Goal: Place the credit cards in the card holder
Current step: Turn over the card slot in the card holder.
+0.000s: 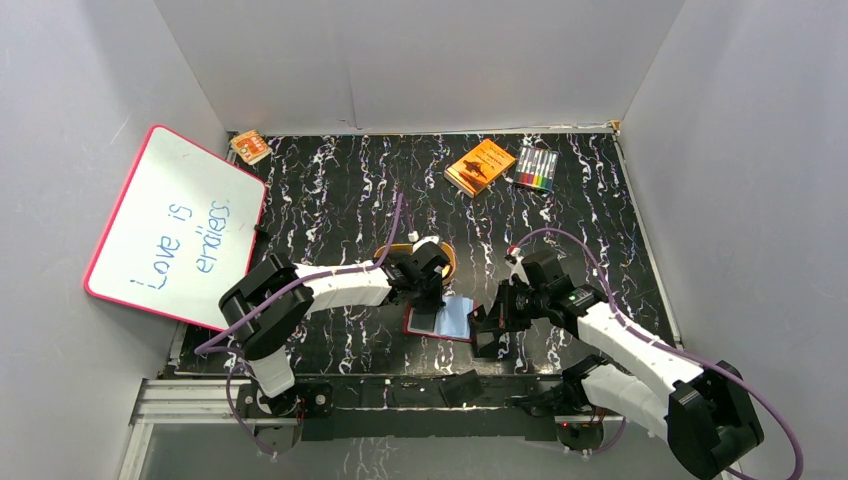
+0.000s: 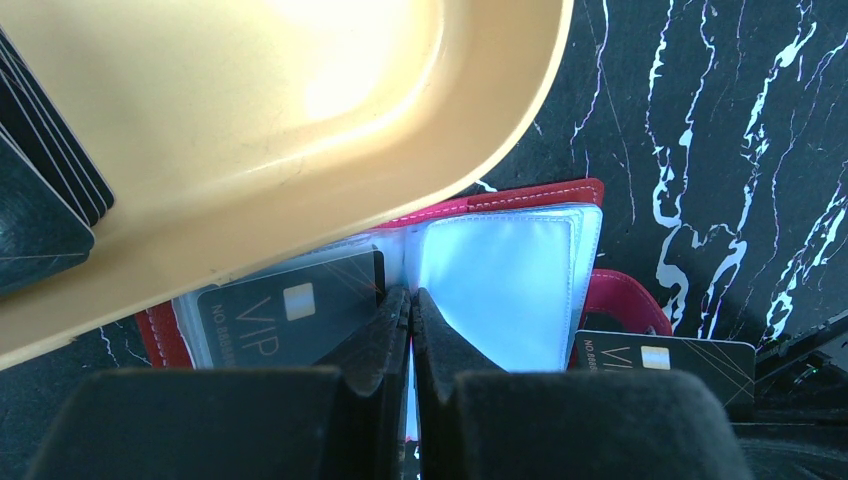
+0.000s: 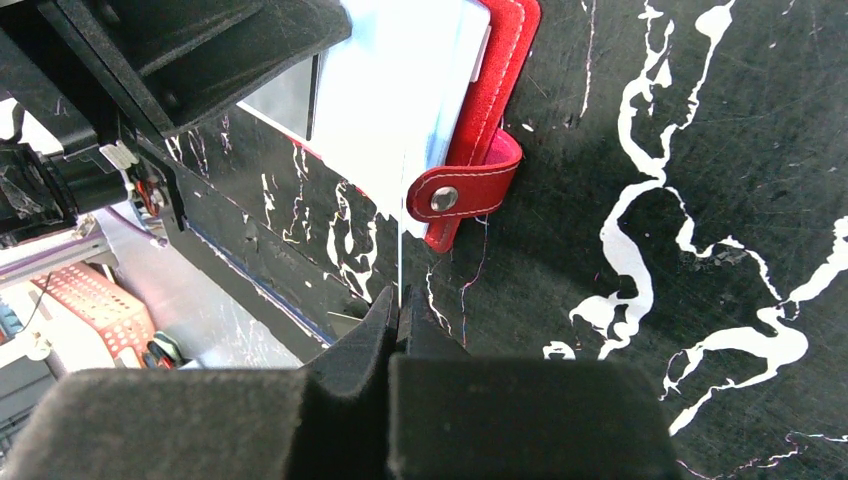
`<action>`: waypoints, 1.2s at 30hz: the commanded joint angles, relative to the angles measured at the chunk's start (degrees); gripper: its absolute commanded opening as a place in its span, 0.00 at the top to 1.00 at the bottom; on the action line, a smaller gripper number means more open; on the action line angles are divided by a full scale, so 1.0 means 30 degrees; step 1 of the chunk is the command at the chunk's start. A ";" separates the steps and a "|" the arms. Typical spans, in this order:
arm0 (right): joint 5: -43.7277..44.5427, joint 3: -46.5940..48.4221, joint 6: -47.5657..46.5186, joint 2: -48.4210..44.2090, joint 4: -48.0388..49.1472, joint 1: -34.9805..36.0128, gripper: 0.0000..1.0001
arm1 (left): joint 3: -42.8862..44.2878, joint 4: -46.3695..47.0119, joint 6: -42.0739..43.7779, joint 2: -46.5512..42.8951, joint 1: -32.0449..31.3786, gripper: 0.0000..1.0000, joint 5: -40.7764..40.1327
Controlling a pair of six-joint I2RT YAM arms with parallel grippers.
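Observation:
The card holder lies open on the mat, dark red with pale blue pockets. One dark credit card sits in its left pocket. My left gripper is shut, its tips on the holder's centre fold, seen from above too. My right gripper is shut on another credit card, seen edge-on and flat in the left wrist view, just right of the holder's snap strap. A stack of dark cards lies in the tan tray.
The tan tray sits just behind the holder, mostly under my left arm. An orange box and a pack of markers lie at the back right. A whiteboard leans at the left wall.

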 commanded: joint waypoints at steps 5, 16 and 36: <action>-0.1148 0.0406 -0.0046 0.0946 0.1199 0.0069 1.00 | -0.0895 -0.1508 0.0006 0.0480 -0.0094 1.00 0.0009; -0.2918 0.1144 -0.0409 0.2643 0.3258 0.0073 1.00 | -0.0516 -0.1591 -0.0042 0.0194 -0.0094 1.00 0.0241; -0.3930 0.2173 -0.0965 0.5076 0.4159 0.0088 1.00 | 0.0885 -0.3034 0.0003 -0.2155 -0.0065 0.40 0.0348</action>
